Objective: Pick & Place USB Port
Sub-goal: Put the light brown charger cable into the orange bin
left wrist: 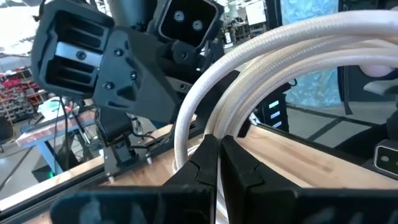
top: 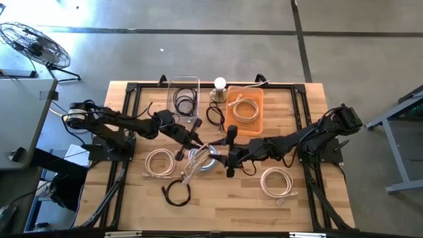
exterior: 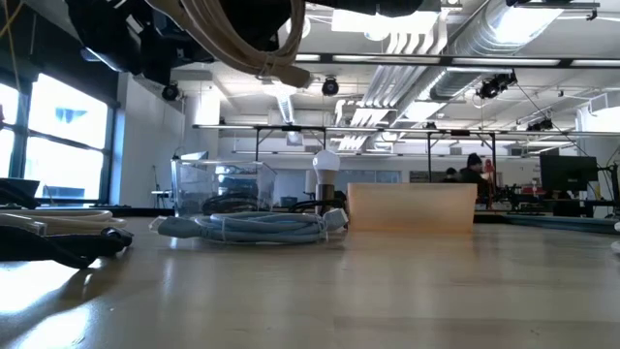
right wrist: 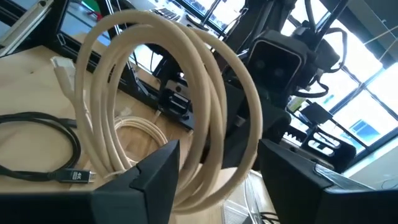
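Cable — cream coil — hangs above mid-table, clamped in the left gripper, fingers pinched tight on its strands. Right gripper faces it with fingers spread around the loop — not gripping. Below lies a blue coil; orange bin behind.

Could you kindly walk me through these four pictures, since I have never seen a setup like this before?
It is a two-armed robot at a wooden table. One picture looks straight down, one looks level across the tabletop, and two come from cameras on the wrists.

On the table lie several coiled cables: white ones, two black ones and a pale blue one. At the back stand a clear bin and an orange bin, each holding a cable, with a small lamp between them.

The left gripper is shut on a cream cable coil, lifted above the table. The right gripper is open, its fingers either side of that coil.
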